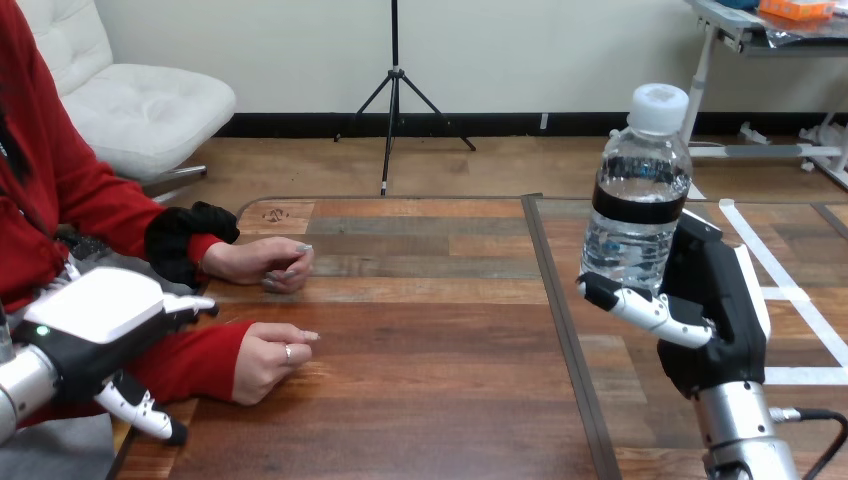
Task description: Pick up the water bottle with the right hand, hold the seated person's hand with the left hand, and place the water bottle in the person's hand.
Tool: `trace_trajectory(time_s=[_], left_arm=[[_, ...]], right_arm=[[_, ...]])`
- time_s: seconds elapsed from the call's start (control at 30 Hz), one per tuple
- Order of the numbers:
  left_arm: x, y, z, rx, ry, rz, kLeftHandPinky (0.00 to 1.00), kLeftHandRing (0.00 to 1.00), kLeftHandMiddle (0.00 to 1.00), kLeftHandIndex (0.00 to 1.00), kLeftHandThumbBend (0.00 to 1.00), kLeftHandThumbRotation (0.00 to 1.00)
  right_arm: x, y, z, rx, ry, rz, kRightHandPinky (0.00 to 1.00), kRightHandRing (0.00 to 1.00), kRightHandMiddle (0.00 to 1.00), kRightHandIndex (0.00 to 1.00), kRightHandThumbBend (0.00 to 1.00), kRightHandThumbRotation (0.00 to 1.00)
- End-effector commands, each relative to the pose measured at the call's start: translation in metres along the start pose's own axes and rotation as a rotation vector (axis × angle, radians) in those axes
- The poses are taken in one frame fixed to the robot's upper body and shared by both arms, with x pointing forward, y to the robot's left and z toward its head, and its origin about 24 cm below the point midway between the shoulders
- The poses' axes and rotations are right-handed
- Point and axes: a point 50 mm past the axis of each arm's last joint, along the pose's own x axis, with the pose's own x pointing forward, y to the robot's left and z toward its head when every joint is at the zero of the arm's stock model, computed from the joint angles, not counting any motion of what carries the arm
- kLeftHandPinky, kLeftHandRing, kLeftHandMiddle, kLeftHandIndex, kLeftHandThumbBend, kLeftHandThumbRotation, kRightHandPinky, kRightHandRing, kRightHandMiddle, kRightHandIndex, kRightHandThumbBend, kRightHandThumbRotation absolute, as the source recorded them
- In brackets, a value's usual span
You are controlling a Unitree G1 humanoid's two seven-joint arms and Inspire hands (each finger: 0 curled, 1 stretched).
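At the left, the robot's left hand (97, 312) hovers by the person's red sleeve, just short of the person's nearer hand (268, 357). Its fingers are spread and relaxed, grasping nothing, and whether it touches the sleeve I cannot tell. That nearer hand rests knuckles-up and loosely curled on the table (430, 335), with the person's farther hand (262, 264) lying just beyond it. At the right, the right hand (715, 290) has its fingers (648, 309) wrapped round the lower part of the water bottle (640, 190), which stands upright in the grasp, apparently raised off the table and well apart from the person. The pickup looks done, and the step in hand seems to be taking the person's hand. That probably calls for the left hand to reach forward and close round the nearer hand, which would need turning palm-up. The bottle is clear plastic with a white cap, a dark label band and water inside.
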Motion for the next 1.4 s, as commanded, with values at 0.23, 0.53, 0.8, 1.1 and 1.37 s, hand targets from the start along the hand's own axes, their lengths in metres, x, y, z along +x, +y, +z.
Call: trace_trajectory(time_s=[0.23,0.53,0.8,1.1,1.37], left_arm=[[0.024,0.030,-0.003,0.069,0.074,0.113,0.69,0.74,0.80,0.86,1.00,0.38],[0.027,0.027,-0.004,0.074,0.112,0.094,0.69,0.73,0.78,0.83,1.00,0.36],[0.028,0.023,-0.005,0.075,0.137,0.104,0.65,0.70,0.75,0.78,1.00,0.37],[0.029,0.020,-0.005,0.050,0.178,0.127,0.58,0.64,0.68,0.72,0.96,0.34],[0.030,0.017,-0.004,0.027,0.191,0.145,0.53,0.58,0.62,0.66,0.90,0.30]], right_arm=[[0.023,0.017,0.051,-0.006,-0.208,0.064,0.06,0.10,0.18,0.34,0.82,0.00],[0.020,0.019,0.058,-0.014,-0.217,0.060,0.05,0.09,0.17,0.32,0.81,0.00],[0.019,0.020,0.061,-0.021,-0.220,0.062,0.04,0.09,0.18,0.32,0.81,0.00],[0.016,0.022,0.064,-0.024,-0.219,0.057,0.04,0.09,0.19,0.32,0.81,0.00],[0.014,0.023,0.067,-0.026,-0.225,0.063,0.04,0.08,0.18,0.32,0.82,0.00]])
